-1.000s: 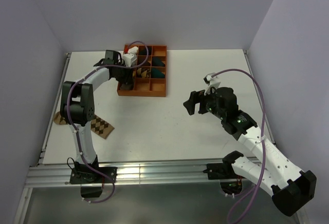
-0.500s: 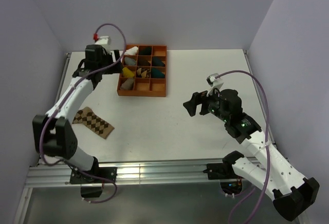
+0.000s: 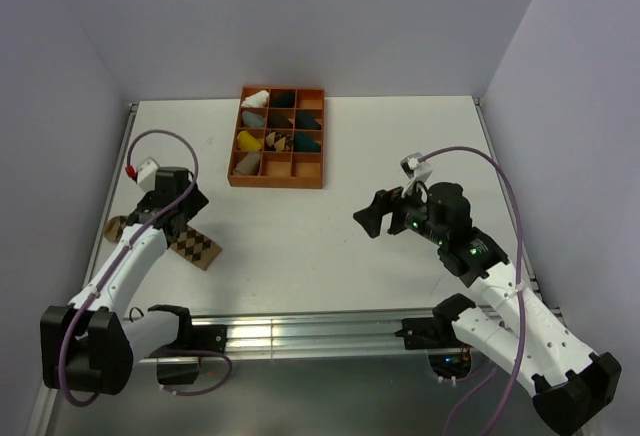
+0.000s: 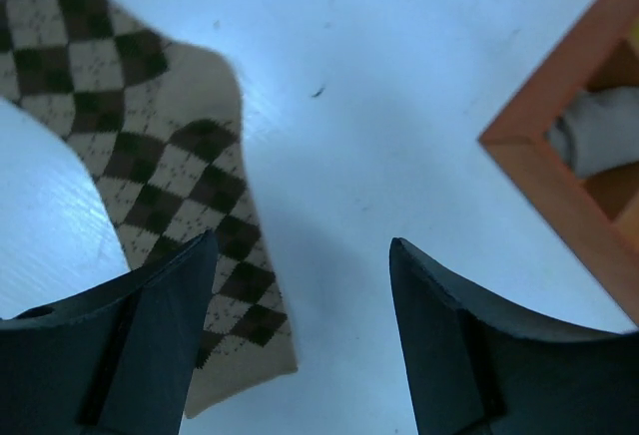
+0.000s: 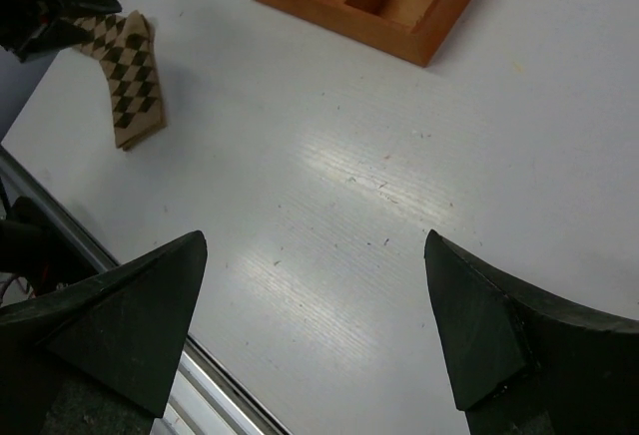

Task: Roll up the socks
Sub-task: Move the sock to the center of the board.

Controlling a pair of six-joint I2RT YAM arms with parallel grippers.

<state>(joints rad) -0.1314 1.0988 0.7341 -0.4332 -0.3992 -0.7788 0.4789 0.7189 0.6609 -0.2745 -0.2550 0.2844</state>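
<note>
A tan-and-dark-brown argyle diamond fabric sock (image 3: pixel 197 247) lies flat on the white desk (image 3: pixel 330 156), near its left edge and towards the near left corner. Its long axis runs diagonally, from the left edge down towards the near edge.

The left gripper (image 4: pixel 300 250) hangs over one end of it, its two dark fingers spread apart and holding nothing. Seen from that wrist, the sock sits off to one side. It passes under one finger (image 4: pixel 150 340), while the gap between the fingers shows part of it and bare desk.

The sock's plain tan other end peeks out beside the arm at the left edge, mostly hidden.

The right gripper (image 5: pixel 315 255), also wide open and empty, hovers well apart over the desk's right half. The left arm is clearly nearer and would likely need to shift sideways to centre on the sock.

An orange compartment tray (image 3: pixel 275 182) of sock bundles stands towards the far edge.
</note>
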